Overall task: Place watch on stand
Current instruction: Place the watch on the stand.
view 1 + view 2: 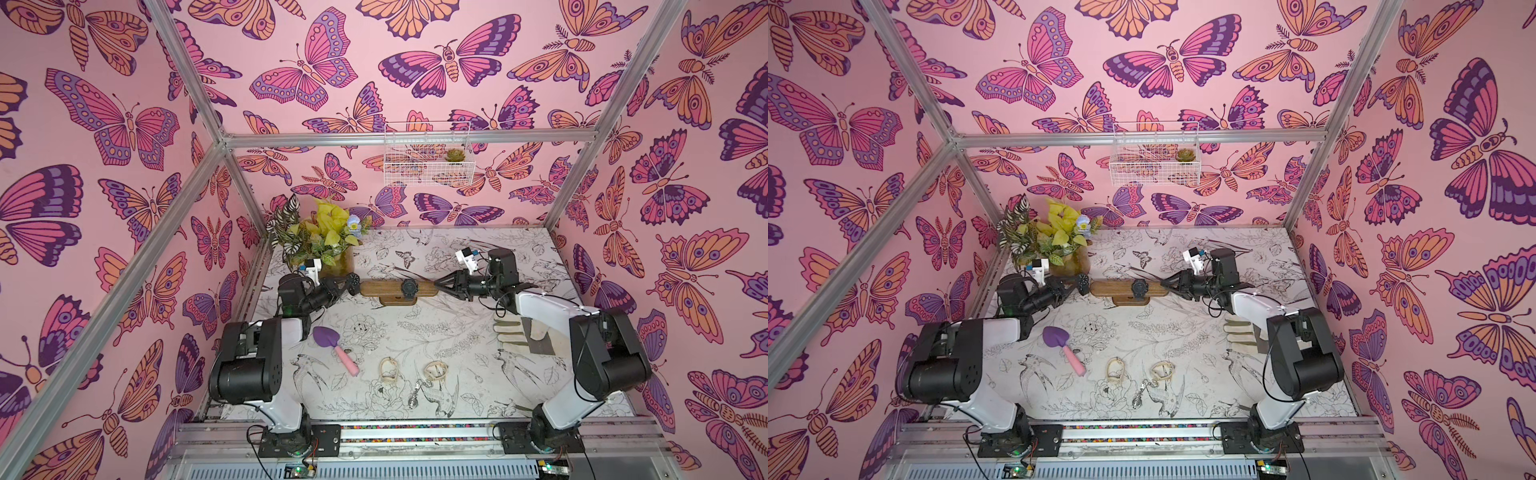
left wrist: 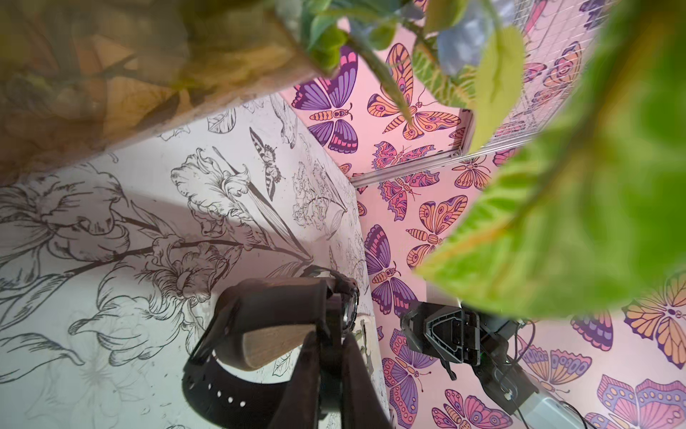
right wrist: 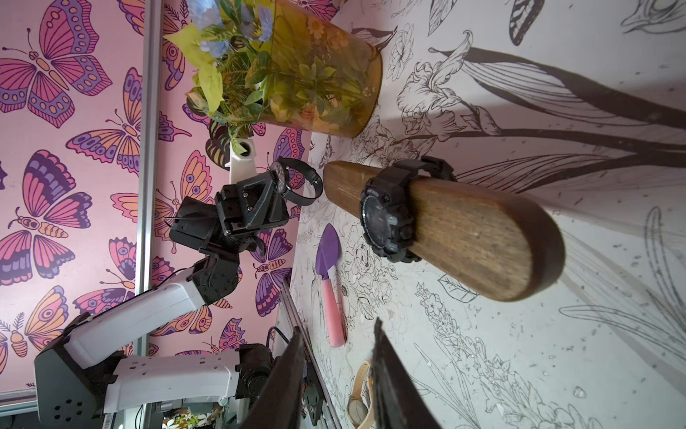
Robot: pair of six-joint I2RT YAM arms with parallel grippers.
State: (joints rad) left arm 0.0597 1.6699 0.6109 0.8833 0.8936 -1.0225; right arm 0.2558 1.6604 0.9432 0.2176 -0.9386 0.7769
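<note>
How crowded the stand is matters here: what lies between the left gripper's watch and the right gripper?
One chunky black watch, strapped around the stand mid-bar; otherwise bare wood, in both top views.

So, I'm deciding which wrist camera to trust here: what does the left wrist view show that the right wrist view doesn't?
Only the left wrist view: the right hand seen from the front, the wire basket on the wall, and the strap holes of the held watch up close.
Only the right wrist view: the chunky black watch already around the stand, the purple trowel, a cream watch, and the left hand seen from outside.
Both: the stand's rounded end, the held watch, the vase of plants and the butterfly walls.
</note>
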